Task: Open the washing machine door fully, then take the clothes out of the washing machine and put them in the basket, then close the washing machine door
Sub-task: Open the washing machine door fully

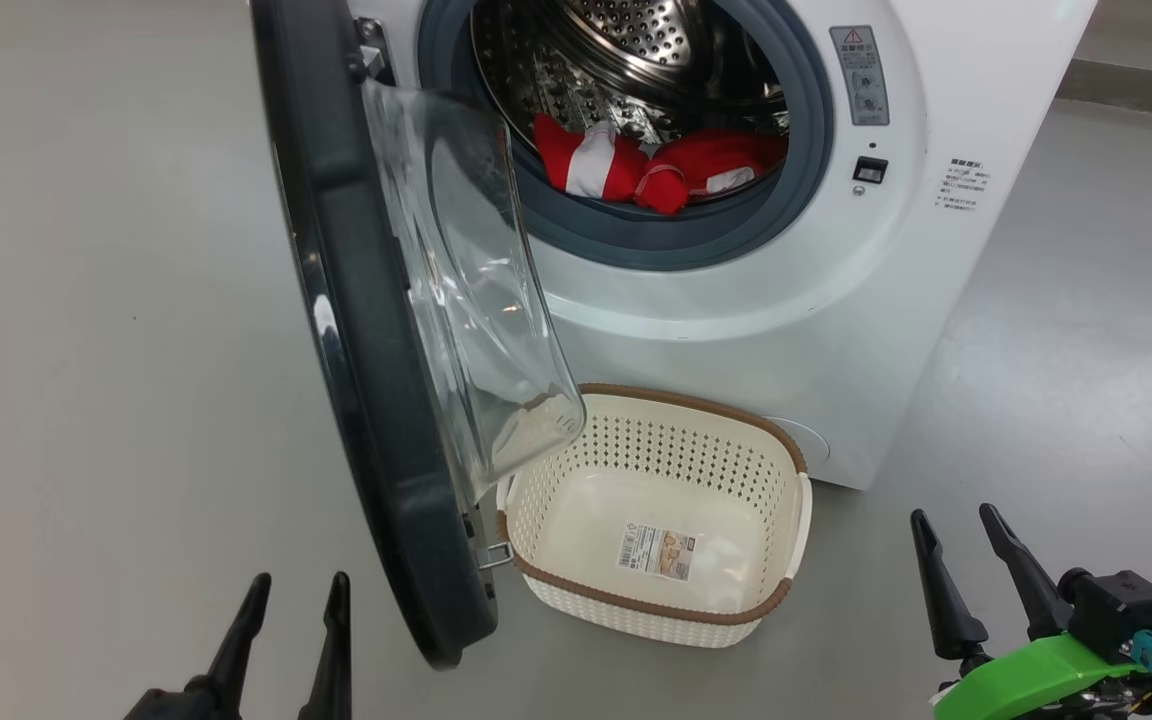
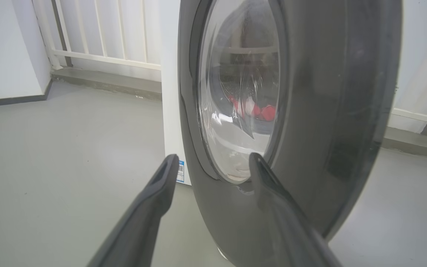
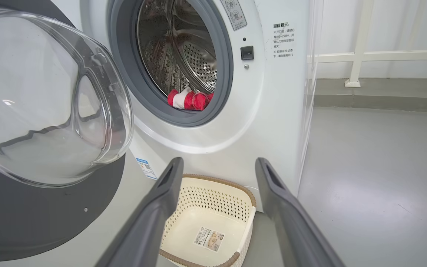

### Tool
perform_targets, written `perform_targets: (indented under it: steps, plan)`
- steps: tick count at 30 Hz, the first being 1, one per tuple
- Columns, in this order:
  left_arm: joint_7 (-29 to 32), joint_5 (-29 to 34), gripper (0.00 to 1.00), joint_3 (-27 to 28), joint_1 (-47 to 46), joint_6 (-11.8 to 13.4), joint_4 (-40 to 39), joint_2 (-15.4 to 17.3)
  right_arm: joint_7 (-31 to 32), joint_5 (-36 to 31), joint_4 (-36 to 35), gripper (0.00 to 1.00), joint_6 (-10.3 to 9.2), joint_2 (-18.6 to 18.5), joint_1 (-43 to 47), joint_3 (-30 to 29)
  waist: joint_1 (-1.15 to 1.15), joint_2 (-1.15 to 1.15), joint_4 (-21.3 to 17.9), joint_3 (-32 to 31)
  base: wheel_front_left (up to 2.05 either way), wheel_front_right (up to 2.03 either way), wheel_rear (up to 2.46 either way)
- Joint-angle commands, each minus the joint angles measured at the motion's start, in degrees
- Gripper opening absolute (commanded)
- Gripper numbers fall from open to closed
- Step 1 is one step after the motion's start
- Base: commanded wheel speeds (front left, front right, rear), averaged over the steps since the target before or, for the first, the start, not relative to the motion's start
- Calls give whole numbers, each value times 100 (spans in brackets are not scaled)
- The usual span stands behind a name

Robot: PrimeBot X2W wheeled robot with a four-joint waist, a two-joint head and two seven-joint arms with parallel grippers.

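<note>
The washing machine door [image 1: 356,330] stands swung open, edge-on, its lower rim near the left hand [image 1: 300,580] at that hand's 1 o'clock, a gap between them. Both hands are open, fingers spread, gripping nothing; the right hand [image 1: 954,512] hovers low at the head view's 4 o'clock. The clothes [image 1: 656,165], red with white panels, lie at the front of the drum [image 1: 636,60] inside the washing machine [image 1: 816,300], well apart from the right hand at its 11 o'clock. The basket [image 1: 696,405] sits on the floor [image 1: 86,300] just before the machine, at the right hand's 9 o'clock
</note>
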Motion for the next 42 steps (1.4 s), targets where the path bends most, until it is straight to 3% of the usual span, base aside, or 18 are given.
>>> perform_targets:
  steps: [1, 6, 7, 8, 9, 18, 27, 35, 42]
  plan:
    - [-69, 57, 100, 185, -139, -30, -120, 48, -52, -36, -121, 100, 43, -37, -16, 106, 0, 0, -2, 1, 0, 0, 0]
    - [-69, 48, 100, 205, -143, -19, -119, 48, -52, -92, -138, 100, 43, -10, -21, 108, 0, 0, -10, -15, 0, 0, 0]
    - [-69, 25, 75, 214, -144, -14, -119, 48, -52, -101, -138, 100, 43, -9, -22, 111, 0, 0, -13, -20, 0, 0, 0]
    - [-69, 4, 17, 225, -147, -5, -121, 48, -52, -108, -140, 100, 43, -6, -25, 111, 0, 0, -16, -25, 0, 0, 0]
    - [-69, -29, 0, 238, -153, 4, -125, 48, -52, -115, -141, 100, 43, -4, -25, 113, 0, 0, -19, -31, 0, 0, 0]
    - [-69, -510, 0, 473, -271, -1, -561, 48, -52, -136, -168, 100, 43, 10, -22, 133, 0, 0, -25, -51, 0, 0, 0]
    - [-69, -742, 0, 606, -499, 55, -2029, 48, -52, -170, -206, 100, 43, -19, -51, 122, 0, 0, -3, -19, 0, 0, 0]
    - [-69, -627, 0, -113, -499, 80, -3102, 48, -52, -159, -209, 100, 43, -25, -88, 145, 0, 0, -10, 17, 0, 0, 0]
    - [-69, -694, 0, -1375, -319, 52, -2988, 48, -52, -174, -237, 100, 43, -26, -127, 139, 0, 0, -35, 59, 0, 0, 0]
